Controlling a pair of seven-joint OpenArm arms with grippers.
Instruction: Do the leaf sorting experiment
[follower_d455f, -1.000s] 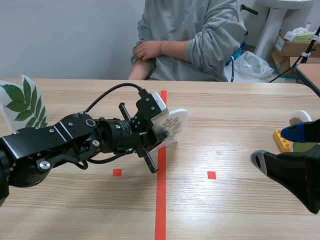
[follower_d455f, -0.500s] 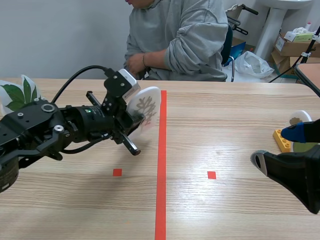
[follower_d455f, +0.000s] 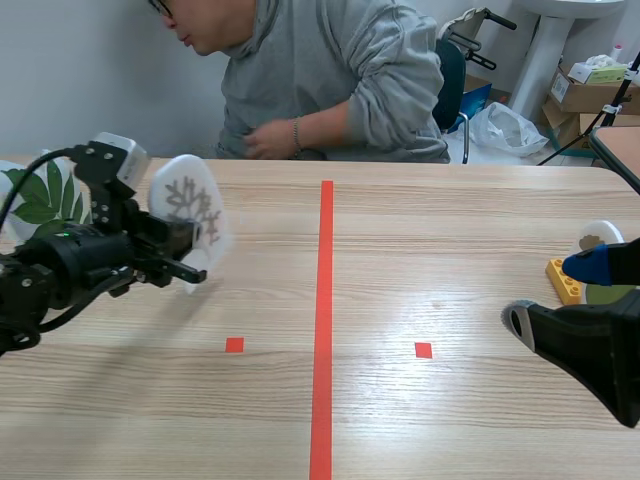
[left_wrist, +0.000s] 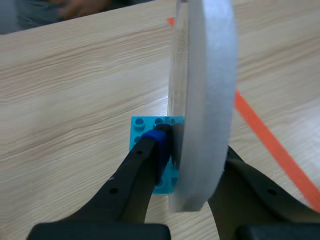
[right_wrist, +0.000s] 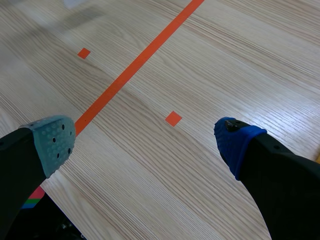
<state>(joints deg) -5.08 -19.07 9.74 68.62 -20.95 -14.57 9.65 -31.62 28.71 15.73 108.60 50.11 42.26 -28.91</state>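
Wooden table (follower_d455f: 450, 230) with a person (follower_d455f: 330, 80) seated at twelve o'clock is your workspace. Your left gripper (follower_d455f: 192, 252), out at nine o'clock, has its fingers clamped on the white leaf disc (follower_d455f: 188, 205). The disc stands edge-on between them, with its blue brick base (left_wrist: 145, 131) just behind the pads. It looks lifted off the wood. The clamp sits low on the disc, so a quick swing could pivot it or shake the brick loose. The green leaf cards (follower_d455f: 45, 195) stand close by at ten o'clock, and setting down too near could topple them. Your right gripper (right_wrist: 145, 142) hangs spread wide and empty at four o'clock, near the yellow brick (follower_d455f: 562, 280); a careless sweep there could knock it.
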